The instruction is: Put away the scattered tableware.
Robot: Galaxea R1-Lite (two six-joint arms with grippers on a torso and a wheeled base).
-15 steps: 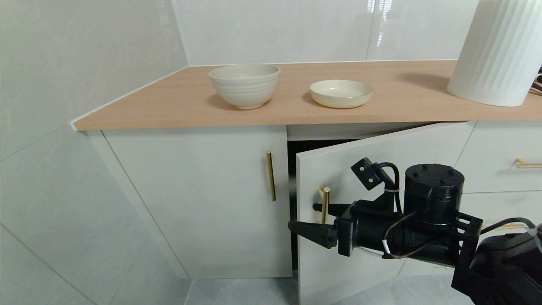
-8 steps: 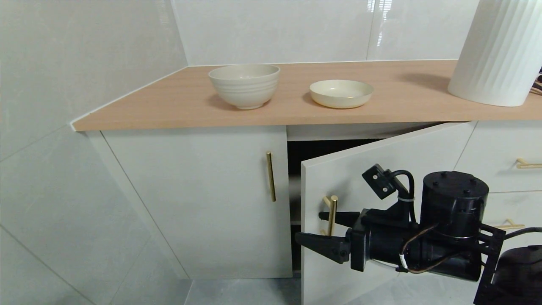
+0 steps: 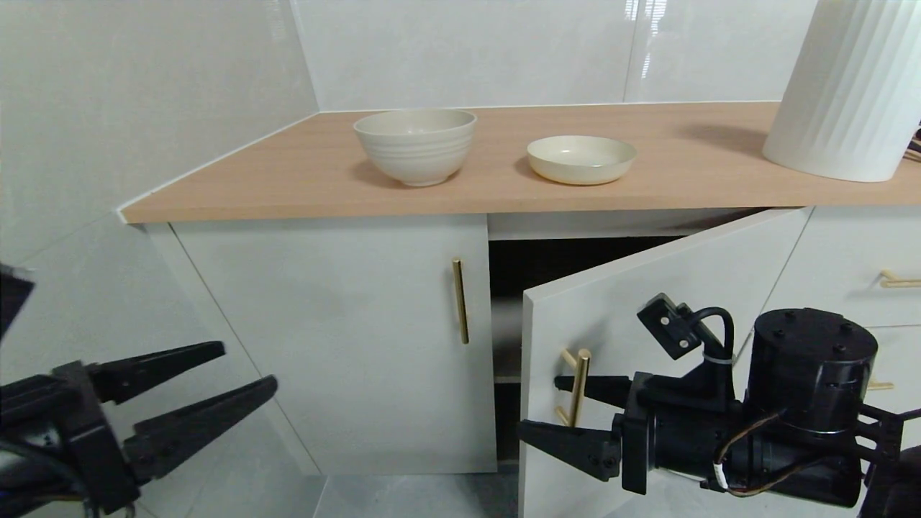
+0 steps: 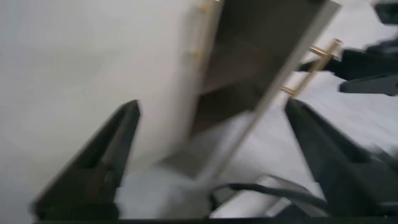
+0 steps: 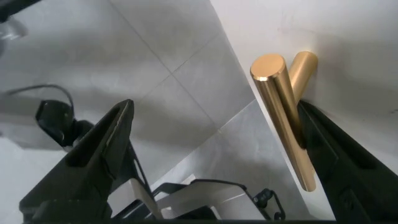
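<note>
Door-opening step, I judge: right gripper (image 3: 540, 406), spread wide astride the handle (image 3: 578, 388), should pull the cabinet door (image 3: 647, 280) wider; left gripper (image 3: 246, 367) gapes well left of it.

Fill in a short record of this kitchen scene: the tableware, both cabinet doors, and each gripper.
Tableware: deep cream bowl and shallow cream dish, upright and apart on the wooden countertop
Right cabinet door: partly open, dark inside
Left cabinet door: closed
Right gripper: open, fingers either side of the open door's brass handle
Left gripper: open, empty, low beside the cabinet
</note>
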